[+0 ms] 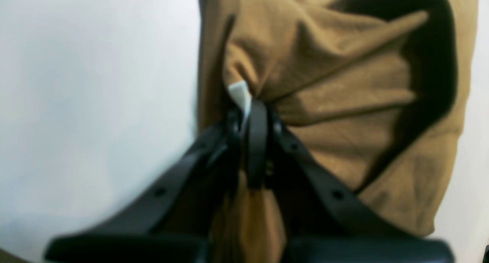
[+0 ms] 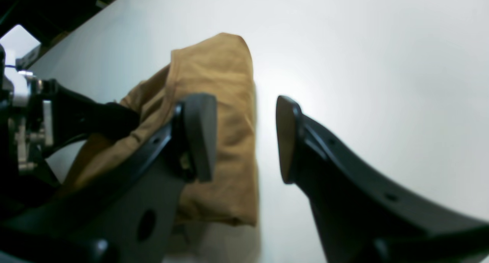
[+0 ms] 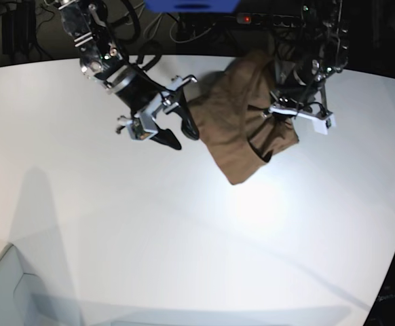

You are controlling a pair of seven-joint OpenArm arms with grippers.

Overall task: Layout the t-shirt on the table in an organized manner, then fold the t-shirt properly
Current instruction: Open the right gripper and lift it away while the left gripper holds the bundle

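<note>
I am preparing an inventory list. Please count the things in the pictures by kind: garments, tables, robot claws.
Garments: 1, the brown t-shirt
Tables: 1, the white table
Robot claws: 2, the left claw shut on the t-shirt, the right claw open beside it
Total: 4

Brown t-shirt (image 3: 235, 129) lies bunched at the white table's (image 3: 184, 238) far edge.

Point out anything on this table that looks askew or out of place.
The t-shirt is not laid flat: it sits bunched near the far edge of the table, one part pinched and lifted by the shut left gripper, leaving deep folds. The right gripper is open and empty beside it.
</note>
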